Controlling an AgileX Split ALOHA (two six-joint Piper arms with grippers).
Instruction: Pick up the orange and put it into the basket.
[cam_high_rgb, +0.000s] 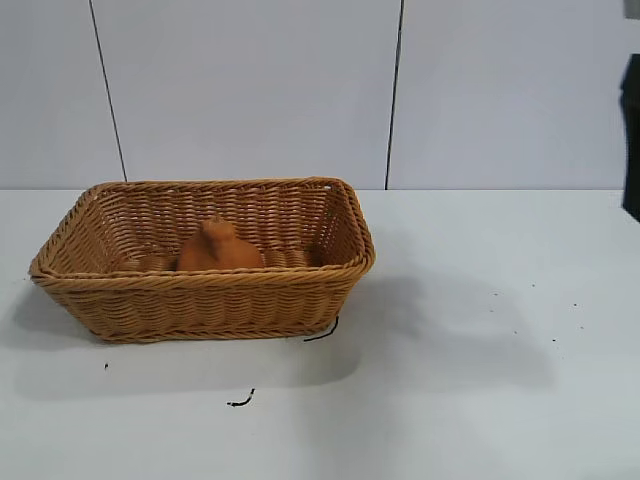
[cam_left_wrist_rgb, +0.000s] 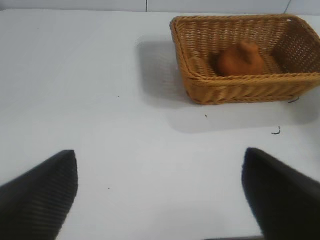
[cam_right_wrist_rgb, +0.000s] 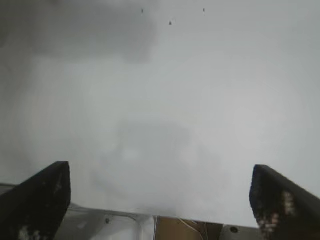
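From the exterior view, I've got the basket (cam_high_rgb: 205, 262) sitting on the white desk (cam_high_rgb: 470, 380) toward its left side, long axis running along the desk's width. The orange (cam_high_rgb: 218, 248) sits inside it, on the woven floor near the middle, knobbed top pointing up. The near wall of the basket hides the orange's base, so I can't see how it rests. At the right edge of this view a dark sliver of an arm (cam_high_rgb: 630, 135) is cut off, too little to read. A couple of small dark scraps (cam_high_rgb: 240, 401) lie on the desk in front of the basket.

On to my left wrist view: the left tool (cam_left_wrist_rgb: 160, 195) is spread wide open over bare desk, holding nothing; only the two dark fingertips (cam_left_wrist_rgb: 42, 195) show, cut by the frame. The basket is well apart from it, its far end clipped by the picture edge, and the orange is inside, partly masked by the near rim.

Right wrist view: the right tool (cam_right_wrist_rgb: 160, 200) is also wide open and empty, above plain desk surface near the desk's edge. Neither basket nor orange shows here.
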